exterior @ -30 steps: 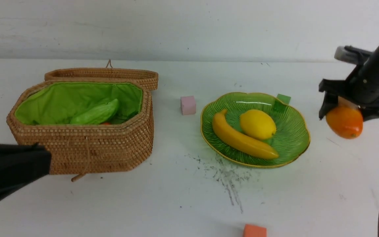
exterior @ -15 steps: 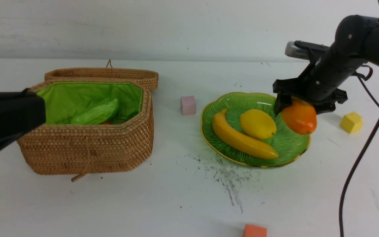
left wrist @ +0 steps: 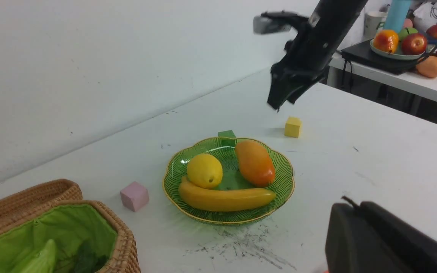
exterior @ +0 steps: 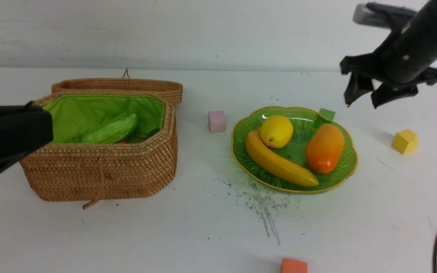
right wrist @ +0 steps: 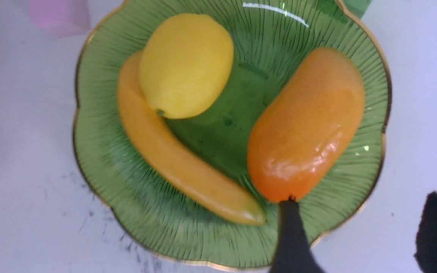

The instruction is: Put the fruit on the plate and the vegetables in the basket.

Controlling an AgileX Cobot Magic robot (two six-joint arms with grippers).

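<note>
The green ribbed plate (exterior: 340, 172) holds the lemon (exterior: 276, 131), the banana (exterior: 279, 161) and the orange mango (exterior: 324, 148); all three also show in the right wrist view, with the mango (right wrist: 305, 125) just beyond my fingertip (right wrist: 290, 227). My right gripper (exterior: 362, 99) is open and empty, raised above the plate's far right edge. The woven basket (exterior: 101, 170) stands open at the left with the light green gourd (exterior: 110, 131) and a sliver of the carrot (exterior: 122, 142) inside. The radish is hidden. My left gripper (exterior: 46, 127) hovers shut at the basket's left side.
The basket lid (exterior: 120, 85) lies open behind the basket. Foam cubes lie about: pink (exterior: 217, 121), green (exterior: 326, 113) behind the plate, yellow (exterior: 404, 141) at the right, orange (exterior: 293, 265) at the front edge. A side table with fruit (left wrist: 400, 41) stands beyond the right arm.
My right gripper carried the mango over the plate, let it go, then rose and drew back to the right. The lemon rolled toward the plate's back left. My left arm rose, then held still.
</note>
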